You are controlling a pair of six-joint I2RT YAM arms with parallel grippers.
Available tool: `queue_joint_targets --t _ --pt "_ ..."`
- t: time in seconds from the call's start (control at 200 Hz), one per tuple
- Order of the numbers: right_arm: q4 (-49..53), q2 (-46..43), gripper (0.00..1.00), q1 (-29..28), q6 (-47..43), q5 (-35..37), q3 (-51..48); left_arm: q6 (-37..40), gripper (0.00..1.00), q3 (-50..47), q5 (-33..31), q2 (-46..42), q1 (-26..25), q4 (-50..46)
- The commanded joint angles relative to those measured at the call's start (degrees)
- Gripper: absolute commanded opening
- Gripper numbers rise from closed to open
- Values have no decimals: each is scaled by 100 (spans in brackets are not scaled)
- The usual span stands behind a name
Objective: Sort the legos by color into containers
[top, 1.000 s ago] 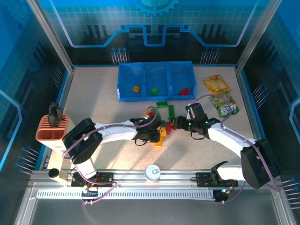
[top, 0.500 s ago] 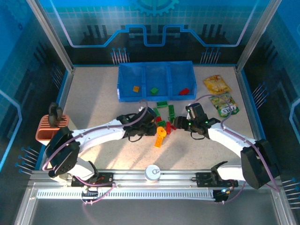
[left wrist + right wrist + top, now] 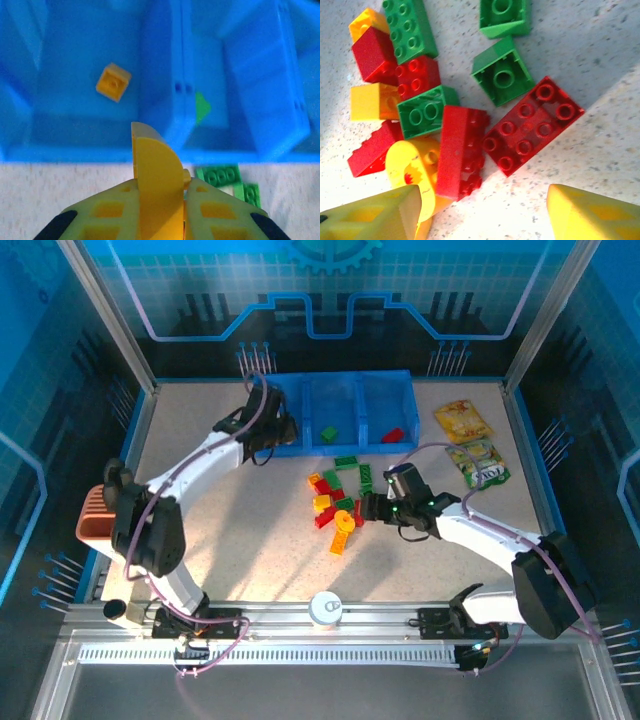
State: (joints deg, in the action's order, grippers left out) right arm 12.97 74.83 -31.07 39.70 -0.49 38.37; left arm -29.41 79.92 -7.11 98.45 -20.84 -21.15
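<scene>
One rounded yellow plastic brick (image 3: 152,165) is clamped in the left tool (image 3: 160,189) at the near wall of the translucent blue three-compartment tray (image 3: 160,107), likely bound for the left compartment, where a yellow-orange brick (image 3: 113,82) lies. The right tool (image 3: 482,202) hangs wide over loose red, green and yellow legos (image 3: 445,100) on the speckled desk (image 3: 600,45), blue-lit panels (image 3: 330,290) around.

Could read no words or numbers. Saw only blurry print on the green snack packet (image 3: 478,464), right of the right gripper (image 3: 371,508).
</scene>
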Motion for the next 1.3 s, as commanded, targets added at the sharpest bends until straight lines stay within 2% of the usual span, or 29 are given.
queue_joint_targets --t 0.0,0.1,0.17,0.22,0.3,0.385,0.545,0.725,0.865,0.97,1.076,1.211,1.296 --pt "-12 49 68 -263 306 13 24 431 18 575 45 576 178 -160" --pt "-5 123 69 -603 537 140 -3 529 20 963 24 1052 330 -193" --pt "-8 176 71 -855 754 239 -18 562 25 1168 34 1267 394 -228" --pt "-23 220 72 -1046 916 327 -14 586 37 1262 42 1353 421 -235" --pt "15 299 74 -1355 1161 546 19 602 62 1338 122 1306 425 -265" --pt "126 436 74 -1621 1415 791 118 520 74 1080 264 976 410 -30" --pt "670 881 72 -1912 1861 1313 461 399 75 289 320 62 343 278" --pt "592 1495 70 -2287 2036 1299 852 215 75 -1290 232 -1278 110 902" --pt "918 2050 67 -2479 2191 1452 1386 -70 73 -2391 170 -1871 -64 1060" --pt "1331 2445 55 -2565 2383 1654 1694 -152 73 -2972 -31 -2301 -265 1034" --pt "1405 2620 40 -2623 2424 1689 1796 -271 73 -3437 -106 -2749 -350 1032" --pt "1584 2493 21 -2734 2338 1728 1942 -353 72 -3860 -126 -3217 -366 933" --pt "1936 2308 15 -2843 2160 1780 2259 -416 72 -4062 -113 -3500 -393 825"
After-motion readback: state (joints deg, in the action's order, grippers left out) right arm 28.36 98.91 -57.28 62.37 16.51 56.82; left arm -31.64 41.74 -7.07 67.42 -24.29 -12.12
